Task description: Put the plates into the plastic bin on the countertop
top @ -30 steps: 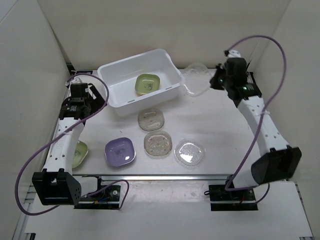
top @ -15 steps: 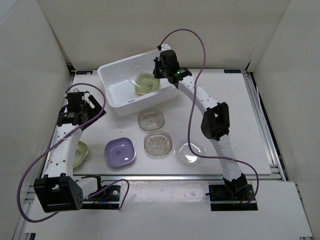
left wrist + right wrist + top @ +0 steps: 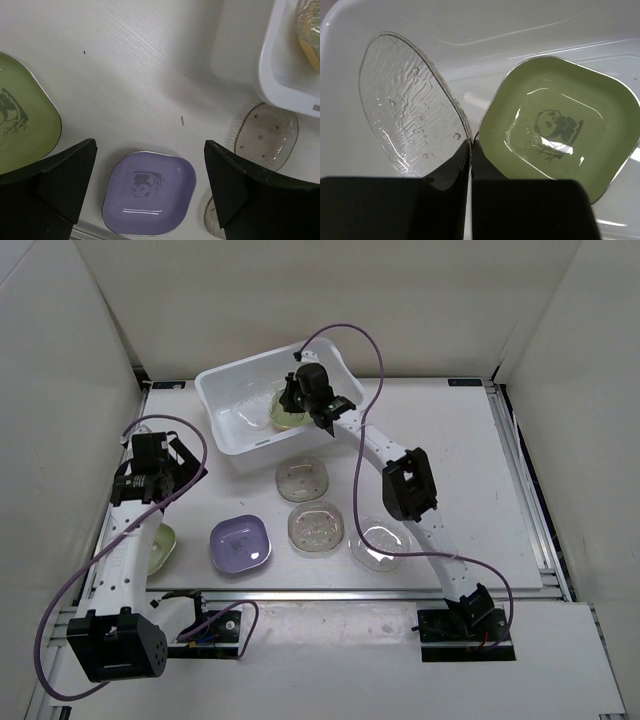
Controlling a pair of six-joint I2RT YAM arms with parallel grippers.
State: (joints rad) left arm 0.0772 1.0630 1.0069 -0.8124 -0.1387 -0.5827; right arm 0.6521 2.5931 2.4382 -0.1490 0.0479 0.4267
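Clamped tight on the rim of a clear ridged plastic plate (image 3: pixel 410 105): right gripper (image 3: pixel 470 145), within the walls of the large white glossy plastic bin (image 3: pixel 520 25). Just right of its fingers, flat on the bin floor: smooth green rounded-square plate (image 3: pixel 555 125) with panda print. Spread wide, holding nothing: left gripper (image 3: pixel 150 145). Beneath it: lilac rounded-square plate (image 3: pixel 150 200) on the matte off-white fine-grained countertop (image 3: pixel 125 60). All round: plain white wall panels (image 3: pixel 330 300).

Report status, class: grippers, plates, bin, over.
Right gripper shut on clear plate, over bin beside green plate. Left gripper open above purple plate. No obstruction seen.
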